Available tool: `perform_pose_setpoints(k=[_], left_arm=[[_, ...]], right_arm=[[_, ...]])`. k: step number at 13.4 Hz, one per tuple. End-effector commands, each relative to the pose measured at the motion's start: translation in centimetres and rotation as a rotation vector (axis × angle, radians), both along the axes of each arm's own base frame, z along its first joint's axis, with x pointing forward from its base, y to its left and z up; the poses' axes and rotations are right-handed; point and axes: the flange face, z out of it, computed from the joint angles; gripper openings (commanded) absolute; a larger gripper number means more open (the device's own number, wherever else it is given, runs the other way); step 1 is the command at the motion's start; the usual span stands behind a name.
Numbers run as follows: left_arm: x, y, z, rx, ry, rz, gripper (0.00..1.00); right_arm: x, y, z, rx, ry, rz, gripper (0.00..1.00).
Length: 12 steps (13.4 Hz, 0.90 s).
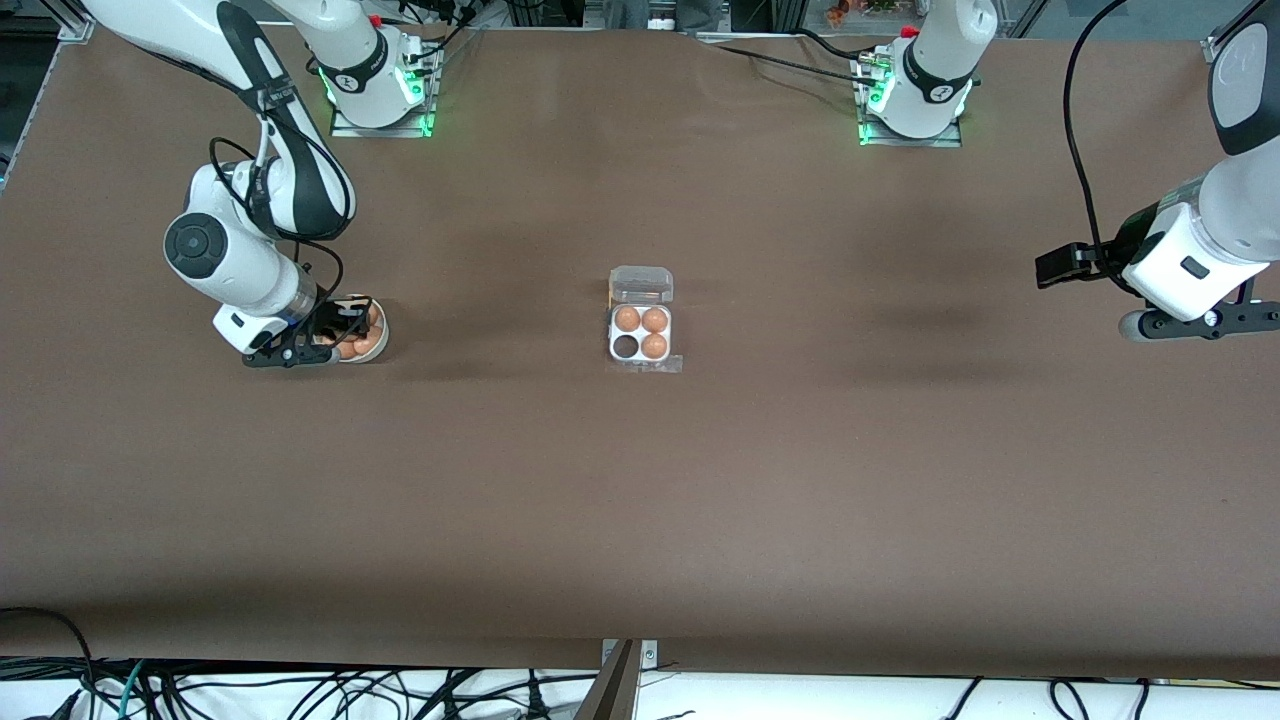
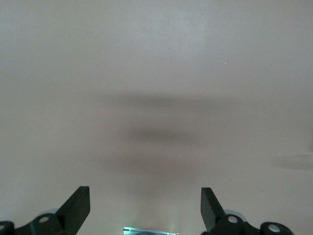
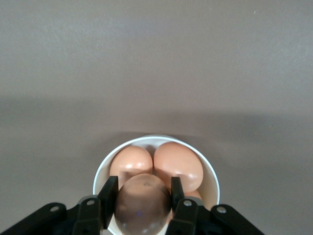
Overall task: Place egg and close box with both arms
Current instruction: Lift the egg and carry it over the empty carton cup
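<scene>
The box (image 1: 641, 335) sits mid-table, a white tray with its clear lid (image 1: 641, 284) open flat on the side toward the robots' bases. It holds three eggs (image 1: 654, 345), and the cell nearest the front camera toward the right arm's end (image 1: 626, 346) is empty. My right gripper (image 1: 340, 335) is down in the round white bowl (image 1: 380, 345). In the right wrist view its fingers (image 3: 108, 192) press both sides of an egg (image 3: 143, 203), my right gripper (image 3: 142, 188) shut on it above two other eggs (image 3: 178, 165). My left gripper (image 1: 1200, 322) waits open and empty (image 2: 145, 196) over bare table.
The bowl's rim (image 3: 100, 171) holds several more eggs under the gripper. The brown table surface (image 1: 640, 500) lies bare between the bowl, the box and the left arm. Cables hang along the table edge nearest the front camera.
</scene>
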Motion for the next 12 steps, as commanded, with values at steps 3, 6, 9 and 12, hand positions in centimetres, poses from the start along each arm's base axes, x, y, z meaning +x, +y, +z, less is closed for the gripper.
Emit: perform_pose_setpoints(k=[3,6,9,12], left_arm=[[0.3,0.2,0.6,0.008,-0.01,-0.011,1.0],[0.5,0.4,1.9,-0.006,-0.036,-0.085,1.0],[0.8,1.4,2.2,-0.012,-0.043,-0.086,1.0],[0.8,1.1,2.2,-0.046,-0.044,-0.084,1.0]], right_arm=[[2.3,0.5,3.3,-0.003,0.028,0.014,0.17],[3.4,1.4,5.0,-0.002,0.031,0.022,0.16],[4.6,3.0,6.7,0.009,0.032,0.032,0.15],[6.1,8.1,8.0,0.004,0.032,0.018,0.13]])
